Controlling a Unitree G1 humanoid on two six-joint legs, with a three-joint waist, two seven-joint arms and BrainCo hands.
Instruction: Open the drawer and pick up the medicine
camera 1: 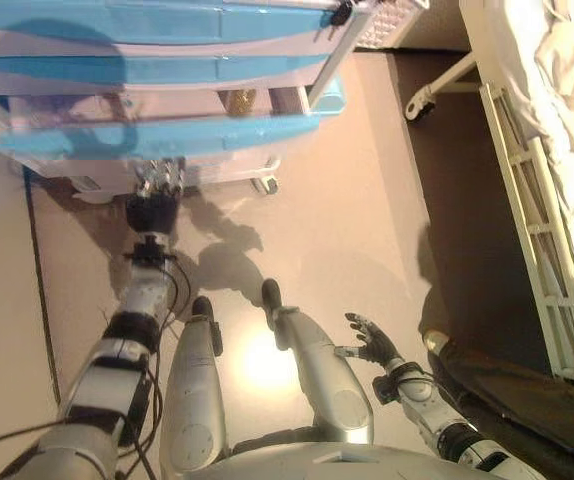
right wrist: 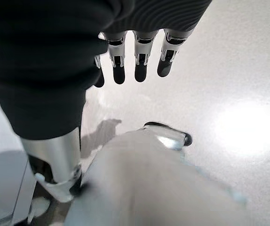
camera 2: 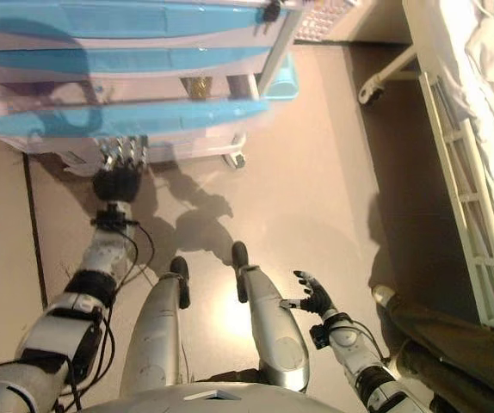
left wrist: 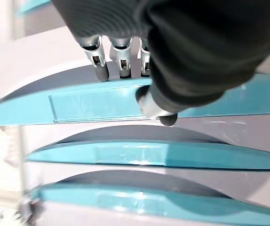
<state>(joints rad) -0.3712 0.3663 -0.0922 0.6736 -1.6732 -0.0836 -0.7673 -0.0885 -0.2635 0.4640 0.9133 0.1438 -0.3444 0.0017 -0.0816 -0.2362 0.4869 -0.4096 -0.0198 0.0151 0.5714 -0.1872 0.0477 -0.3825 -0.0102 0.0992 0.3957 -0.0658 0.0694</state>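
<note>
Drawer (camera 1: pixel 157 135) slightly open, left robot hand (camera 1: pixel 157 185) at front, labels seemingly none.

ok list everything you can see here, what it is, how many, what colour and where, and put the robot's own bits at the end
cabinet: one, white, on castors, ahead of the robot
drawers: three show, blue fronts, stacked in the cabinet; the lowest drawer is pulled part way out
small yellowish item: one, inside the open drawer; what it is cannot be told
bed: one, white frame with a side rail and pale bedding, on the robot's right
person: one, dark trousers and a pale shoe, on the right by the bed
floor: pale beige
left hand: fingers hooked under the lowest drawer's front
right hand: open, low by the robot's right side, holding nothing
</note>
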